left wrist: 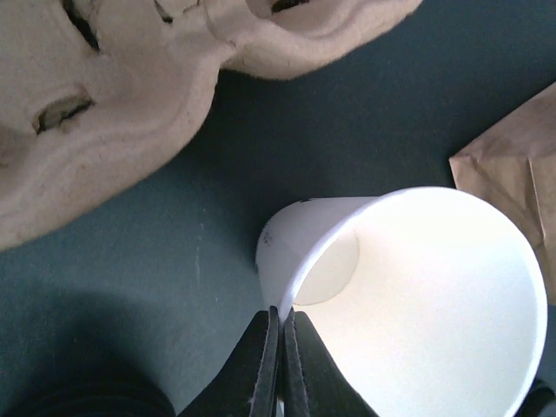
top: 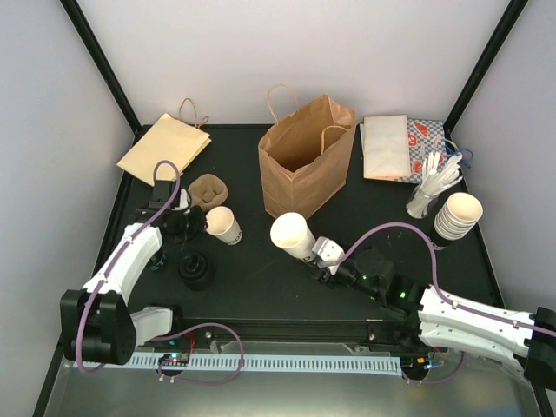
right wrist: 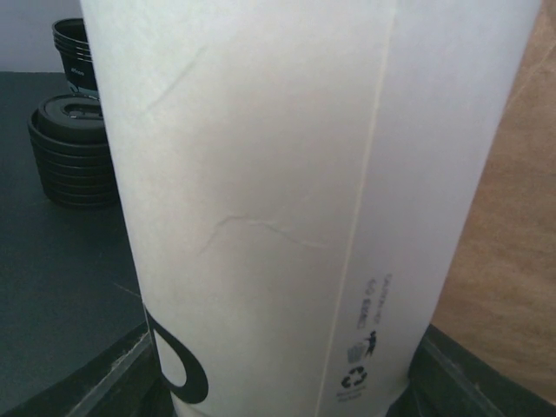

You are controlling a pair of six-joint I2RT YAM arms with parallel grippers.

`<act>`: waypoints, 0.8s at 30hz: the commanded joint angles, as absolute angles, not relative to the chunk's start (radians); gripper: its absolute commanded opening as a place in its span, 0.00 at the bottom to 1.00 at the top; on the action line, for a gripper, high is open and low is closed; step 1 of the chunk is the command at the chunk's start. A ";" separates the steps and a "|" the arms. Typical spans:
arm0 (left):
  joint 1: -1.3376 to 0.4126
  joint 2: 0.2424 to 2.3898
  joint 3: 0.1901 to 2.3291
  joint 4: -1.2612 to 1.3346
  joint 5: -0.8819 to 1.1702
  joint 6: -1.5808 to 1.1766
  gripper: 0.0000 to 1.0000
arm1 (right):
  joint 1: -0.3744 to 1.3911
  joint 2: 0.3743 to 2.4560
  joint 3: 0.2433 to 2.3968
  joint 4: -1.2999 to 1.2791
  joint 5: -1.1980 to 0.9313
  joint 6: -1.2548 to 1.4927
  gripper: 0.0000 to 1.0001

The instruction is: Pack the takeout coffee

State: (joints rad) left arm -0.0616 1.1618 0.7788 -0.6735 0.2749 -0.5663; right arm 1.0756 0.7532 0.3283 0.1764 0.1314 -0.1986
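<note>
The takeout coffee, a small white paper cup (top: pixel 224 224) (left wrist: pixel 417 295), stands tilted on the dark table just below the brown cup carrier (top: pixel 208 189) (left wrist: pixel 113 113). My left gripper (top: pixel 198 222) (left wrist: pixel 282 311) is shut on its rim, one finger inside the wall and one outside. A second, taller white cup (top: pixel 293 234) (right wrist: pixel 287 174) with a black drop logo is held in my right gripper (top: pixel 317 252) (right wrist: pixel 287 382), whose fingers (right wrist: pixel 113 382) flank its base. It hangs just in front of the open brown paper bag (top: pixel 304 161).
A stack of black lids (top: pixel 195 271) (right wrist: pixel 74 148) sits near the left arm. A flat paper bag (top: pixel 163 146) lies back left. Napkins and packets (top: pixel 387 146), a cup of white stirrers (top: pixel 430 187) and a stack of nested cups (top: pixel 458 215) are at the right.
</note>
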 commanded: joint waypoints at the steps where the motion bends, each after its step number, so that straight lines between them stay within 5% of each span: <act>1: -0.070 1.205 0.785 -0.597 0.246 -0.592 0.02 | 1.074 0.742 0.321 0.189 0.126 -0.181 0.62; 24: -0.081 1.185 0.883 -0.758 0.051 -0.556 0.06 | 1.074 0.753 0.315 0.199 0.119 -0.175 0.62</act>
